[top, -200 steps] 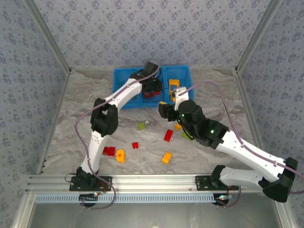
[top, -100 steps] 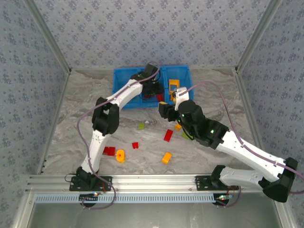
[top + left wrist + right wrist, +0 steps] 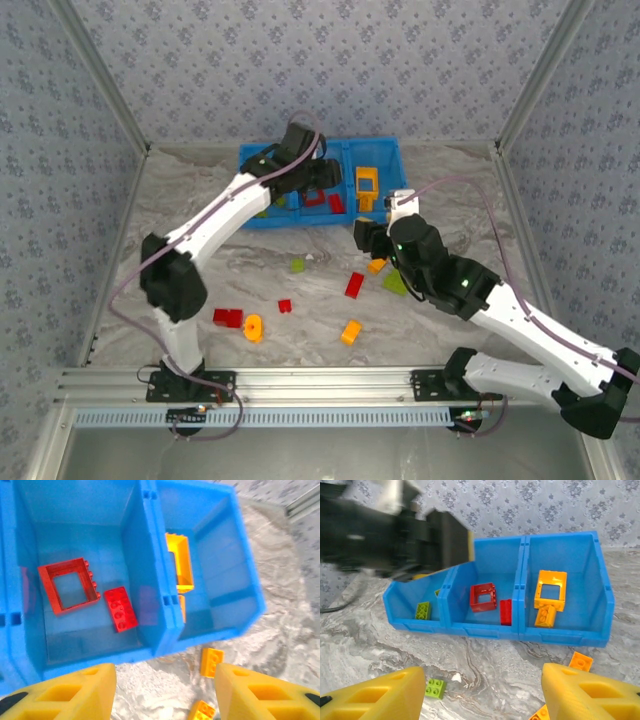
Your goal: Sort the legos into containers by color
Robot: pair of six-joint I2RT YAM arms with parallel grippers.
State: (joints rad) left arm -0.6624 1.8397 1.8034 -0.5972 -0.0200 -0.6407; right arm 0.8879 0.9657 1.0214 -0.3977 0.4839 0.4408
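My left gripper point(image 3: 165, 676) and right gripper point(image 3: 482, 676) both have fingers spread, holding nothing. The orange lego point(image 3: 581, 661) looks light, hard and slippy, so I should pinch its flat sides.

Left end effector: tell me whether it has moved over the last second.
Yes. The left end effector has pulled back toward the far rim of the bright blue plastic bin, uncovering its middle compartment.

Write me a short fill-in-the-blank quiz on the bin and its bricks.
1. The blue bin has ____ compartments.
2. The red frame lies in the ____ compartment.
3. The brick in the left compartment is ____.
4. The left gripper holds ____.
Missing words: three; middle; green; nothing.
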